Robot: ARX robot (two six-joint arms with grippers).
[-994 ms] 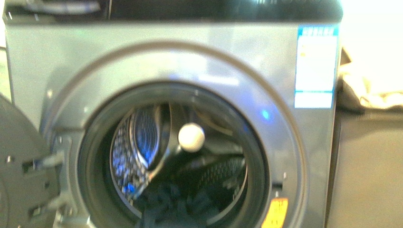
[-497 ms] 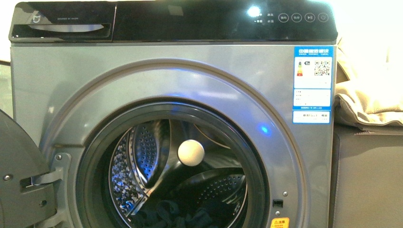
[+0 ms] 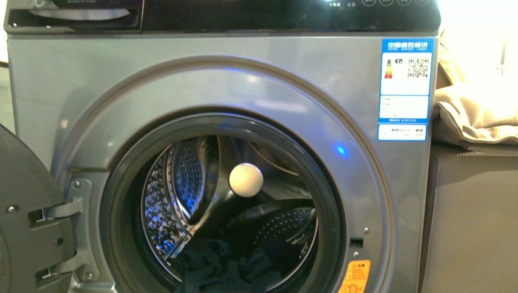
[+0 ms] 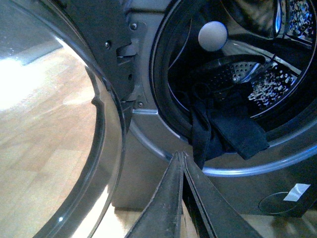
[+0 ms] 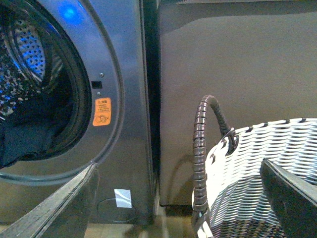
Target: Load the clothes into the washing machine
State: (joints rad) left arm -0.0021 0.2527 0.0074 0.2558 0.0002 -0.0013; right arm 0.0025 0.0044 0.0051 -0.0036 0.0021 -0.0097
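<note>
Grey-silver front-loading washing machine (image 3: 244, 85) shows you a blue-white energy label (image 3: 407, 88) and an orange warning sticker (image 3: 356, 278). Dark slate-blue clothes (image 4: 225, 131) drape over its porthole lip. Your left gripper (image 4: 182, 163) is pressed together; the right gripper (image 5: 178, 198) is spread.

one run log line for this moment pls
clothes: in drum, draped over gasket lip | washing machine: door open | left gripper: shut, empty | right gripper: open, empty
</note>
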